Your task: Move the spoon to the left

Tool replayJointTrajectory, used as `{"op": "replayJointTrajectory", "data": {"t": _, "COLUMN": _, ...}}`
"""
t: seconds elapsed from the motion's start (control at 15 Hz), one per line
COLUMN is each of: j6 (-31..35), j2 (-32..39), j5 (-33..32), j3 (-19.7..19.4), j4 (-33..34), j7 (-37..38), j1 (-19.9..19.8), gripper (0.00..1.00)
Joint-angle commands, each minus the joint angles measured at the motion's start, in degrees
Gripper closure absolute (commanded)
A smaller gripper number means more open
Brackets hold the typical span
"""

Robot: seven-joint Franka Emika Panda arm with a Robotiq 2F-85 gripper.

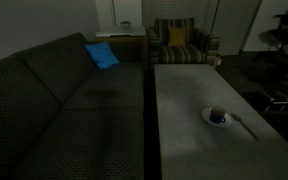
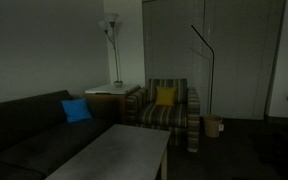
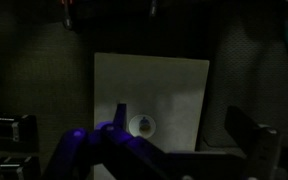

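On the gray table [image 1: 184, 110], we see the round white saucer [image 1: 217, 117] with its small dark cup [image 1: 217, 114] standing toward the near end. The spoon [image 1: 246, 126] lies flat on the tabletop just beside the saucer, on the side away from the sofa [image 1: 54, 95], its slender handle running at a slant toward the near table edge. We cannot tell in this dim light whether the spoon touches the saucer's rim.

In the wrist view we look down on the saucer [image 3: 141, 126] from well above, and the spoon cannot be made out beside it. The gripper [image 3: 132, 130] hangs high over the saucer with its two fingers [image 3: 249, 135] spread wide to either side of the frame, gripping nothing. A bluish-purple part [image 3: 89, 150] of the rig crosses the bottom of that view.

Beyond the saucer, past the far end of the table, stands a striped armchair [image 1: 179, 45] with a yellow cushion [image 1: 175, 36]. A blue pillow [image 1: 101, 55] rests on the sofa, well apart from the saucer.
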Motion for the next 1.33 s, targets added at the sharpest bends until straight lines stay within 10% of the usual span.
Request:
{"op": "replayJointTrajectory", "data": {"t": 0.0, "j6": 2.6, "j2": 4.19, "j5": -2.26, "j3": -0.01, "j4": 1.2, "j7": -3.17, "j1": -0.3, "gripper": 0.0}}
{"op": "replayJointTrajectory", "data": {"t": 1.27, "j6": 16.94, "j2": 2.83, "j5": -11.93, "j3": 0.82, "j4": -4.18, "j7": -12.23, "j1": 2.98, "gripper": 0.0}}
